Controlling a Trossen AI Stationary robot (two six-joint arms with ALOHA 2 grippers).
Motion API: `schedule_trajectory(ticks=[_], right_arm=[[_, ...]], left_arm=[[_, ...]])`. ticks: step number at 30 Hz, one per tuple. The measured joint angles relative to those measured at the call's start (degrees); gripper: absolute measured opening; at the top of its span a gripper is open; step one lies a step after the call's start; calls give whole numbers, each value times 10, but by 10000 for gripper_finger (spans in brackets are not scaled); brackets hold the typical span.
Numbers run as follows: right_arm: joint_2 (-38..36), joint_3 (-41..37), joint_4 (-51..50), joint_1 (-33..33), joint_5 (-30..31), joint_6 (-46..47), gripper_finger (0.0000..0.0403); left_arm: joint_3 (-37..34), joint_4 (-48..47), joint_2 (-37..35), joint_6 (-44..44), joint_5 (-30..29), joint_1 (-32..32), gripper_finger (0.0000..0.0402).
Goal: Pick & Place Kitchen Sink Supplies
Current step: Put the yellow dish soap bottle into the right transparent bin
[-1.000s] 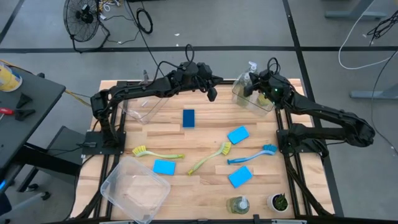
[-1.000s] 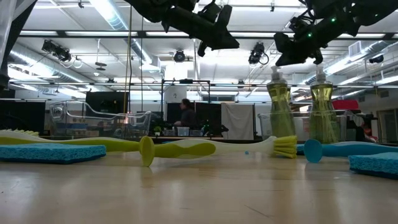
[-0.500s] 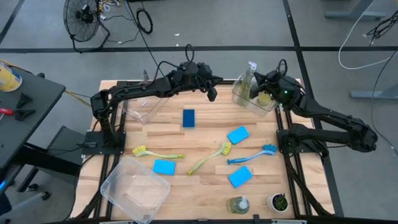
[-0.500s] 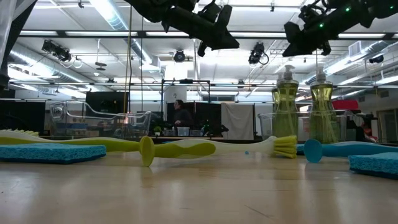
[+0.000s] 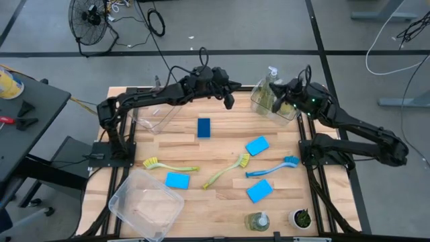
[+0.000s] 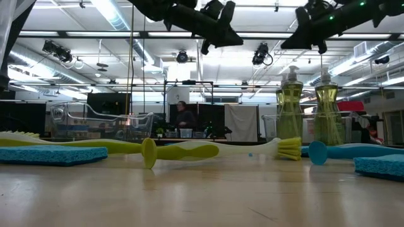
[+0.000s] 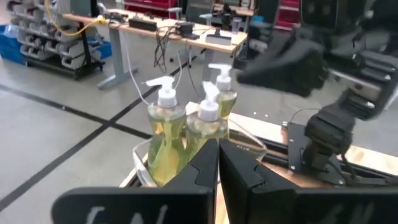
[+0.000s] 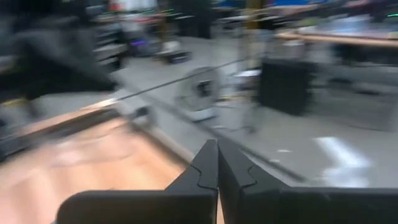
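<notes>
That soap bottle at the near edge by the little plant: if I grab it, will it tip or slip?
The soap bottle stands upright and looks mostly full, so probably heavy for its size. Its pump top likely makes it tip if pushed high; grip low. The clear plastic may be slippery. The plant pot stands close beside it, so approach from the other side.

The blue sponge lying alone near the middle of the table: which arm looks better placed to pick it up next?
Probably the left. The left gripper hangs just beyond the blue sponge, fingers shut and empty. The right gripper is farther off, above the bin holding soap bottles.
</notes>
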Motion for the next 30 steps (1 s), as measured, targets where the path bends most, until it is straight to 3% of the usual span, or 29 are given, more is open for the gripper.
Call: schedule_trajectory(ticks=[4, 14, 30], right_arm=[[-31, 0, -51, 21, -97, 4, 0], [-94, 0, -96, 120, -120, 25, 0], [-84, 1, -98, 334, -152, 99, 0]], left_arm=[[0, -8, -23, 0, 8, -6, 18], [0, -24, -65, -7, 148, -40, 18], [0, -105, -77, -52, 141, -149, 18]])
